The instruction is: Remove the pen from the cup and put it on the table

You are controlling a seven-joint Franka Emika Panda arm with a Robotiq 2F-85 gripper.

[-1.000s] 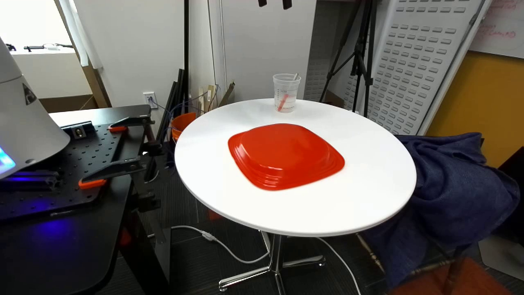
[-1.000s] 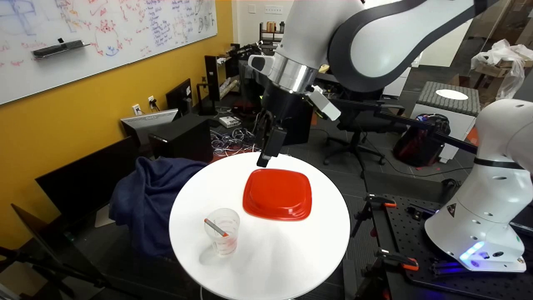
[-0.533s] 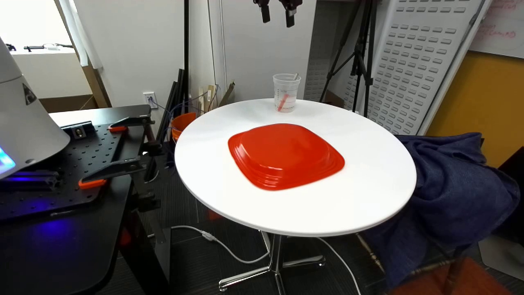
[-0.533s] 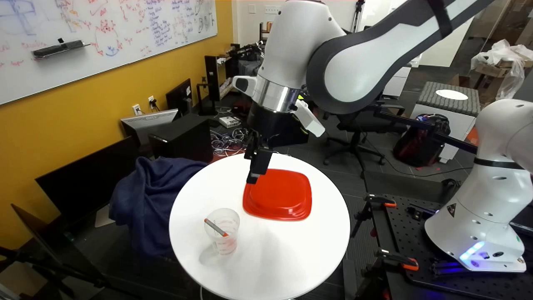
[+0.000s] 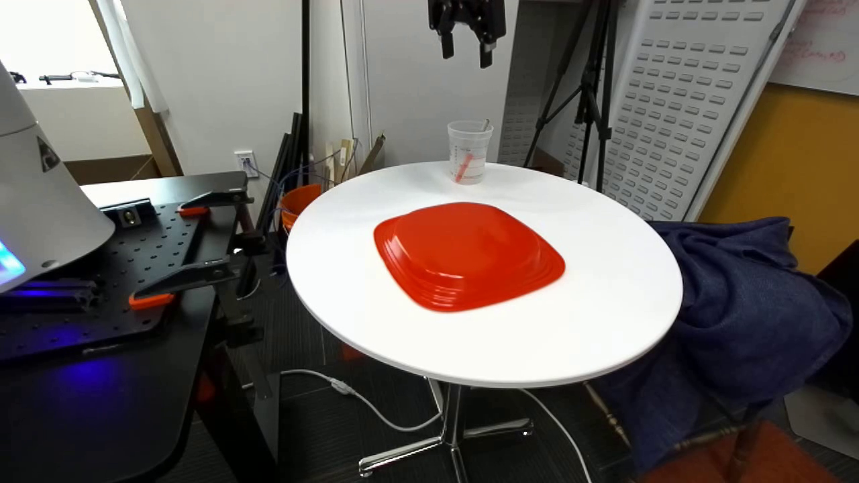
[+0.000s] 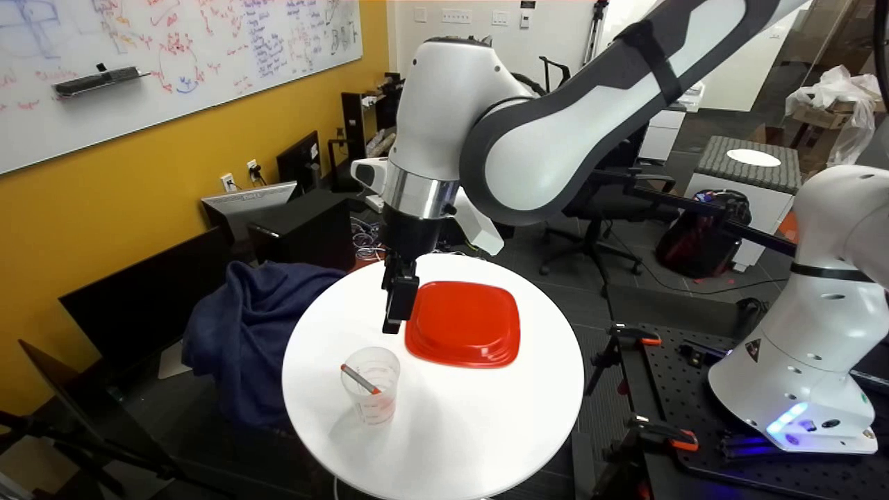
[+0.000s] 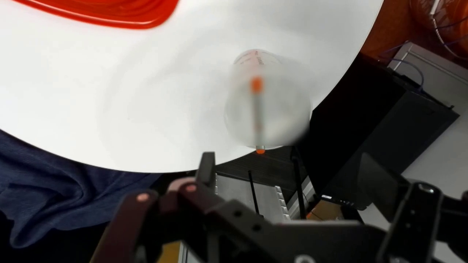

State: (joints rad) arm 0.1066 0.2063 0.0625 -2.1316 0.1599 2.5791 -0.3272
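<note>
The clear tapered cup stands upright near the edge of the round white table; it shows in both exterior views (image 5: 462, 143) (image 6: 379, 411) and in the wrist view (image 7: 287, 106). The pen (image 6: 360, 379), grey with orange ends, leans inside the cup, its upper end past the rim. It also shows in the wrist view (image 7: 258, 109). The white table (image 5: 590, 322) carries the cup. My gripper (image 5: 466, 54) is open and empty, in the air above the table and higher than the cup. In the wrist view its fingers stand wide apart (image 7: 287, 159), below the pen in the picture.
A red square plate (image 5: 463, 248) lies upside down on the table beside the cup. A blue cloth (image 6: 257, 333) hangs over something by the table edge. A dark workbench (image 5: 194, 322) with clamps stands beside the table. A black tripod (image 5: 590, 94) stands behind the table.
My gripper has come down and moved a little across toward the cup. It stays open. The cup, pen and plate have not moved.
</note>
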